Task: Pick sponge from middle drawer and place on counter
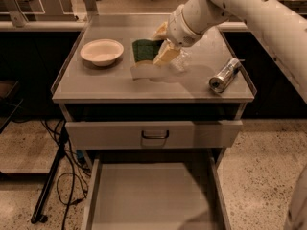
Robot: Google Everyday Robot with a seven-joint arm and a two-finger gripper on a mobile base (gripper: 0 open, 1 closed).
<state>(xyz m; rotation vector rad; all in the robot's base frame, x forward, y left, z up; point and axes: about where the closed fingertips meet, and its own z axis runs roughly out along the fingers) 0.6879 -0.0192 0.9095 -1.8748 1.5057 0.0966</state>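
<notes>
The sponge (143,49), dark green face up, is just above the back middle of the counter (115,85). My gripper (155,50) reaches in from the upper right and is shut on the sponge's right edge, with one pale finger (165,54) in front of it and one behind. A pale reflection lies on the counter below the sponge. The middle drawer (148,195) is pulled out at the bottom of the camera view; its flat pale floor shows nothing on it.
A white bowl (101,51) sits on the counter left of the sponge. A metal can (224,75) lies near the right rim. A shut drawer front with a loop handle (154,135) is under the counter. Cables and a stand leg (50,176) lie on the floor at left.
</notes>
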